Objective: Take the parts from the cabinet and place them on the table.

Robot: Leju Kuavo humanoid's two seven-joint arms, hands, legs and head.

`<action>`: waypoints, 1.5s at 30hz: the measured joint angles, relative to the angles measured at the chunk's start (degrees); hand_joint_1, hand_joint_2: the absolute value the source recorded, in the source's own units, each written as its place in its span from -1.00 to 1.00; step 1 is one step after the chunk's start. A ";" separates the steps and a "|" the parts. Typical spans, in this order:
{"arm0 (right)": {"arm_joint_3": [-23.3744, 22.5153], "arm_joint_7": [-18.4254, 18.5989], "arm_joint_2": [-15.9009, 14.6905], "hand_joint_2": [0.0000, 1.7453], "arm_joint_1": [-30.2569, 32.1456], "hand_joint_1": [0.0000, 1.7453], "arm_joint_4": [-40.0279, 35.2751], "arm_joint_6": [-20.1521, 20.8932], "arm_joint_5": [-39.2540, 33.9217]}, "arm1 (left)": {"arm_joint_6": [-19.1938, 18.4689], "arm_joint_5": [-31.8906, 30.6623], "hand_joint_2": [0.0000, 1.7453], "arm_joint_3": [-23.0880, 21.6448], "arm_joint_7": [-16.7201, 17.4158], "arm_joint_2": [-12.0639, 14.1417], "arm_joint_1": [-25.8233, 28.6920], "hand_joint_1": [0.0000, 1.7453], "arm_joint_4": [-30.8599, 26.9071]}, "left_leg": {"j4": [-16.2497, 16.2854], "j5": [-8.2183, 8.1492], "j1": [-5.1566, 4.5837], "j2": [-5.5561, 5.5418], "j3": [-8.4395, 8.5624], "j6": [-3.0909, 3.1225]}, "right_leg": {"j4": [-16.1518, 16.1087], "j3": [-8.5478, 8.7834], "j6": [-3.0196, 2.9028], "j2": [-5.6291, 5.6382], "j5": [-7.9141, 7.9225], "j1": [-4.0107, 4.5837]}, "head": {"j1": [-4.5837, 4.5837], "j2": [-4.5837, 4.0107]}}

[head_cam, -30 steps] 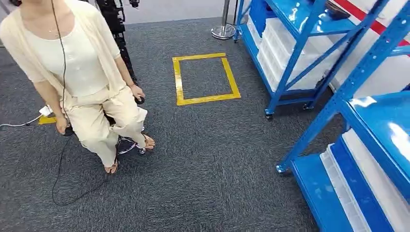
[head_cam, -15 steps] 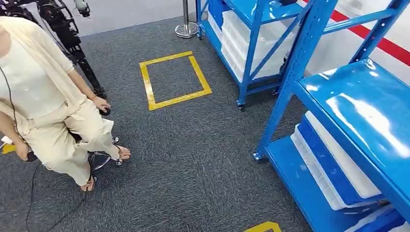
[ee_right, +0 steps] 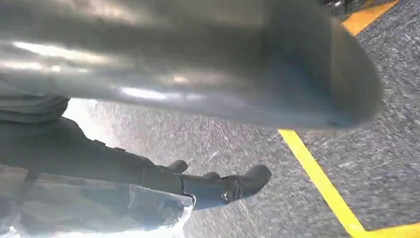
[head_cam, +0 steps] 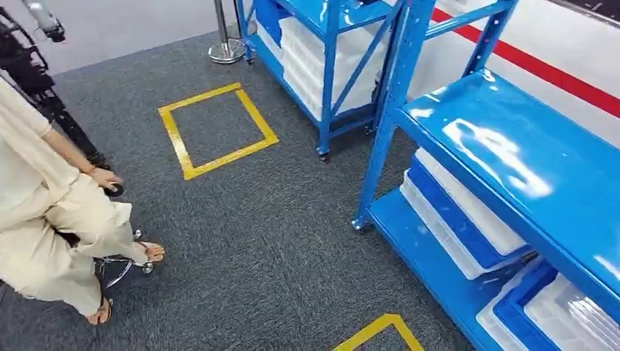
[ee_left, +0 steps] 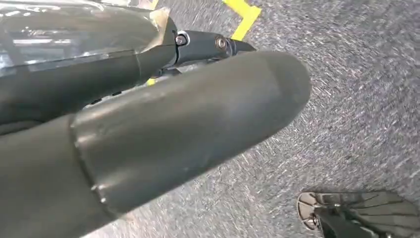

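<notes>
A blue shelf rack (head_cam: pixel 504 157) fills the right side of the head view, with white and blue bins (head_cam: pixel 460 219) of parts on its lower level. A seated person (head_cam: pixel 51 219) is at the left edge, beside a yellow taped square (head_cam: pixel 217 129) on grey carpet (head_cam: pixel 256 241). Both wrist views show a hand, left hand (ee_left: pixel 148 134) and right hand (ee_right: pixel 198 64), over the carpet, but I cannot tell whether either's fingers are spread or closed.

Grey carpet (head_cam: pixel 278 219) with yellow tape squares (head_cam: pixel 217 130), glossy blue shelving (head_cam: pixel 512 161) along a white, red-striped wall (head_cam: pixel 556 58).
</notes>
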 joint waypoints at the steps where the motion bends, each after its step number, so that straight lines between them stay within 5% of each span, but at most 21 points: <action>1: 0.00 0.00 0.00 -1.00 0.11 -1.00 0.00 0.02 0.07 | 0.02 0.09 -1.00 0.02 0.00 0.00 0.00 -1.00 0.00 | 0.02 -0.02 0.04 0.94 0.00 -0.04 | -0.98 0.78 0.61 -0.31 0.74 -0.33 | -0.07 0.00; 3: 0.00 0.00 -0.13 -1.00 0.24 -1.00 0.00 0.02 0.24 | 0.04 0.24 -1.00 0.07 0.00 -0.07 0.00 -1.00 0.00 | 0.06 -0.19 0.16 2.25 0.16 -0.37 | -8.80 5.42 1.95 -1.32 3.64 -1.00 | -0.04 0.00; 5: 0.00 -0.04 -0.20 -1.00 0.00 -1.00 0.00 0.07 0.37 | 0.13 0.61 -1.00 0.13 0.00 0.00 -0.01 -1.00 -0.02 | 0.45 -0.73 -0.37 3.49 0.42 -1.35 | -17.18 10.14 2.26 -6.09 4.97 -1.18 | 0.11 0.00; 9: 0.00 -0.04 -0.24 -1.00 0.13 -1.00 0.02 0.09 0.48 | 0.46 0.83 -1.00 0.33 0.00 -0.04 -0.47 -1.00 -0.02 | 0.40 -1.15 0.20 5.61 1.10 -2.87 | -17.12 9.48 0.57 -3.37 5.42 -0.38 | -0.57 0.00; 10: 0.00 -0.04 -0.33 -1.00 0.12 -1.00 0.02 0.11 0.55 | 0.48 0.85 -1.00 0.33 0.00 -0.09 -0.49 -1.00 -0.02 | 0.88 -1.72 0.77 4.51 1.03 -3.51 | -17.43 10.13 -0.10 -2.72 5.78 -1.45 | -0.59 0.00; 12: 0.00 -0.04 -0.39 -1.00 0.08 -1.00 0.02 0.11 0.55 | 0.57 0.98 -1.00 0.48 0.00 -0.11 -0.46 -1.00 -0.02 | 6.32 -5.99 0.86 -0.78 -1.09 -3.70 | -17.36 9.95 -0.80 -1.73 6.08 -1.05 | -0.99 0.00; 15: 0.00 -0.04 -0.24 -1.00 0.12 -1.00 0.02 0.24 0.70 | 0.57 1.18 -1.00 0.83 0.00 -0.13 -0.07 -1.00 0.04 | 18.72 -11.16 0.84 -2.17 -6.95 -3.49 | -17.32 9.56 -1.28 0.53 6.25 -0.30 | -0.96 0.00; 18: 0.00 -0.04 -0.39 -1.00 0.26 -1.00 0.02 0.28 0.70 | 0.57 1.22 -1.00 1.09 0.00 -0.13 0.08 -1.00 0.04 | 12.13 -5.37 0.84 -2.61 -4.35 -2.78 | -17.29 9.76 -1.38 2.94 6.37 -0.09 | -0.94 0.00; 19: 0.00 -0.04 -0.35 -1.00 0.24 -1.00 0.02 0.33 0.70 | 0.57 1.22 -1.00 1.11 0.00 -0.13 0.07 -1.00 0.04 | 6.74 -2.48 0.85 -4.08 -1.92 -2.49 | -17.28 9.87 -1.32 3.71 6.41 -0.09 | -0.98 0.00; 20: 0.00 -0.04 -0.31 -1.00 0.22 -1.00 0.02 0.44 0.70 | 0.57 1.22 -1.00 1.18 0.00 -0.11 0.12 -1.00 0.04 | 3.16 -1.33 0.93 -7.67 -0.49 -2.17 | -17.28 9.72 -1.17 4.23 6.51 -0.22 | -0.96 0.00; 21: 0.00 -0.04 -0.31 -1.00 -0.02 -1.00 0.02 0.50 0.72 | 0.59 1.22 -1.00 1.29 0.00 -0.11 0.14 -1.00 0.04 | 1.74 -1.57 0.92 -8.27 0.01 -2.06 | -16.94 9.44 -0.90 4.81 6.61 0.59 | -0.92 0.00; 25: 0.00 -0.04 -0.22 -1.00 0.19 -1.00 0.02 0.61 0.72 | 0.63 1.33 -1.00 1.33 0.00 -0.18 0.08 -1.00 0.04 | 0.55 -0.66 0.52 -5.22 0.01 -0.89 | -17.08 7.98 0.83 7.20 7.42 0.13 | -0.90 0.00; 27: 0.00 -0.02 -0.31 -1.00 0.08 -1.00 0.02 0.61 0.88 | 0.68 1.40 -1.00 1.40 -0.04 -0.28 0.10 -1.00 0.04 | 0.02 -0.09 0.34 -3.56 0.23 -0.25 | -12.54 5.66 0.11 1.61 4.76 0.24 | -0.38 0.00; 29: 0.00 0.00 -0.35 -1.00 -0.05 -1.00 0.04 0.61 1.01 | 0.68 1.71 -1.00 1.49 -0.04 -0.26 0.21 -1.00 0.04 | 0.06 -0.09 0.07 -1.53 0.04 -0.10 | -3.82 1.46 -0.34 0.26 0.89 -0.02 | -0.35 0.00; 31: 0.00 0.00 -0.37 -1.00 0.04 -1.00 0.04 0.66 1.33 | 0.72 1.90 -1.00 1.53 -0.04 -0.26 0.20 -1.00 0.04 | 0.08 -0.09 0.03 0.34 -0.17 -0.13 | 0.28 0.01 0.30 -0.19 -0.05 -0.23 | -0.31 0.00; 34: 0.00 0.09 -0.61 -1.00 0.19 -1.00 0.04 0.70 1.60 | 0.76 1.99 -1.00 1.81 -0.04 -0.42 0.15 -1.00 0.04 | 0.15 -0.26 0.12 2.47 0.04 -0.49 | -11.55 7.50 2.09 -2.09 3.99 -0.91 | -0.29 0.00; 35: 0.02 0.09 -0.64 -1.00 0.10 -1.00 0.02 0.72 1.77 | 0.79 1.99 -1.00 1.90 -0.04 -0.42 0.13 -1.00 0.04 | 0.35 -0.44 -0.10 2.95 0.31 -0.93 | -15.93 10.28 2.25 -5.03 4.78 -1.07 | -0.15 0.00; 36: 0.04 0.09 -0.61 -1.00 -0.20 -1.00 0.02 0.74 1.88 | 0.83 2.01 -1.00 1.92 -0.04 -0.42 0.20 -1.00 0.02 | 0.86 -0.96 -0.63 3.55 0.06 -1.57 | -17.41 11.08 1.87 -5.74 4.74 -0.48 | 0.02 0.00; 40: 0.04 0.11 -0.70 -1.00 0.02 -1.00 0.04 0.76 1.90 | 0.89 2.03 -1.00 2.27 -0.04 -0.55 -0.33 -1.00 0.02 | 0.76 -1.13 0.28 5.37 0.58 -2.89 | -17.46 10.22 0.09 -3.07 5.15 -0.53 | -0.70 0.00; 42: 0.04 0.13 -0.86 -1.00 -0.05 -1.00 0.04 0.74 1.88 | 1.01 2.03 -1.00 2.47 -0.04 -0.59 -0.31 -1.00 0.02 | 4.31 -4.14 0.71 0.34 -0.77 -3.51 | -17.49 10.46 -0.67 -2.05 5.52 -0.87 | -1.00 0.00; 45: 0.07 0.15 -0.74 -1.00 -0.15 -1.00 0.04 0.74 1.90 | 1.01 2.03 -1.00 2.71 -0.04 -0.61 0.09 -1.00 0.09 | 16.90 -10.17 0.70 -1.95 -6.60 -3.43 | -17.46 10.19 -1.29 -0.05 5.71 -0.18 | -1.07 0.00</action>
